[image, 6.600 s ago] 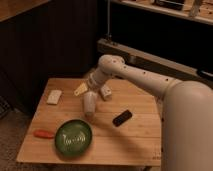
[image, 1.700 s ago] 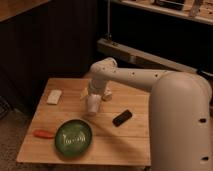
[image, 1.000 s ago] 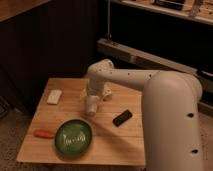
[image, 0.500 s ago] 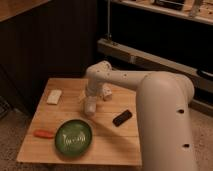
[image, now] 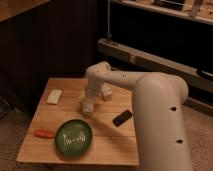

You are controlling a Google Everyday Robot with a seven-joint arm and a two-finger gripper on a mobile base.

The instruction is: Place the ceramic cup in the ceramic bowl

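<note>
The robot's white arm (image: 150, 95) bends down over the wooden table (image: 110, 142), and its gripper (image: 88, 103) is low over the middle of the tabletop, right at the white cup (image: 87, 109). The fingers are spread wide rather than pressed together. Whether they touch the cup's sides cannot be told, because the wrist covers most of the hand. The cup stands upright on the table directly under and partly inside the hand, with its lower part showing just beneath the wrist. It is not in the bowl. The dark-green bowl (image: 73, 138), with pale marks inside, sits on the table nearer the camera than the hand and a little towards the picture's left, close to the cup but apart from it. An orange stick-shaped thing (image: 43, 133) lies just beyond the bowl's left rim, farther from the hand. A flat white block (image: 54, 96) lies well off to the picture's left of the hand, near the table's far left edge. A small white object (image: 105, 93) stands just behind the hand on the picture's right, beside the wrist. A flat black object (image: 122, 118) lies on the table to the picture's right of the hand and slightly nearer the camera, set at a slant. Dark shelving fills the background behind the table.
</note>
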